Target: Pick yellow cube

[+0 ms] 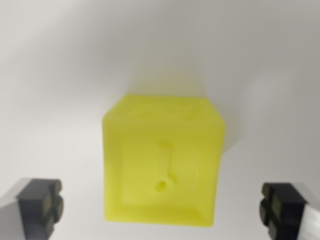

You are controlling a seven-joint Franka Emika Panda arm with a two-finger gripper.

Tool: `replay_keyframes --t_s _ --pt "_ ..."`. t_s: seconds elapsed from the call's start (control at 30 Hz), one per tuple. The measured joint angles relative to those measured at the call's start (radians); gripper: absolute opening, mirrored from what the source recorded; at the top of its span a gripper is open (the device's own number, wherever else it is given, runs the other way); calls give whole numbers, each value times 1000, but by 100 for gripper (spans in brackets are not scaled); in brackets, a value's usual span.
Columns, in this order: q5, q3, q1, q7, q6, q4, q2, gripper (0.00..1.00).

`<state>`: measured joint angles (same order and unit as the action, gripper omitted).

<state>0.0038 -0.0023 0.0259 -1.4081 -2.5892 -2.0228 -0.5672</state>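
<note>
- Cube (pixel 162 160): yellow, translucent plastic, sat between the two fingertips, roughly at the wrist view's centre, on a plain white surface (pixel 60 75).
- Showed a recessed square panel on the upper face, with a small round hole and a raised vertical mark inside it.
- Looked rotated a little against the gripper axis, one edge nearer the pad at the wrist view's right than the matching edge at the left.
- Gripper (pixel 162 210): spread wide, holding nothing, with clear white gaps between each black pad and the cube's sides.
- Fingertips (pixel 40 202) seen only at the bottom corners of the frame; could not tell how far above the surface they hung.
- Judged as the approach step: aligned over the target, descent and closing not yet done.
- Risk of an uneven squeeze: with the cube turned slightly, one pad likely to meet a corner first and spin or push it sideways instead of clamping flat faces.
- Risk of a shallow grip: closing too high would catch only the bevelled upper rim, and smooth plastic could squirt out from between the pads.
- Risk of a fingertip landing on the top face if the descent drifted toward the wrist view's right, since the margin there looked smaller.
- Risk of pressing pads into the surface on too deep a descent; depth hard to read against featureless white.
</note>
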Motion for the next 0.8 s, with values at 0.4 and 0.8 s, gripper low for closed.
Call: replay_keyframes --t_s 0.4,0.8 --pt "-1 0 0 -1 -26 9 -35 100" --pt "-1 0 0 -1 -73 30 -104 100"
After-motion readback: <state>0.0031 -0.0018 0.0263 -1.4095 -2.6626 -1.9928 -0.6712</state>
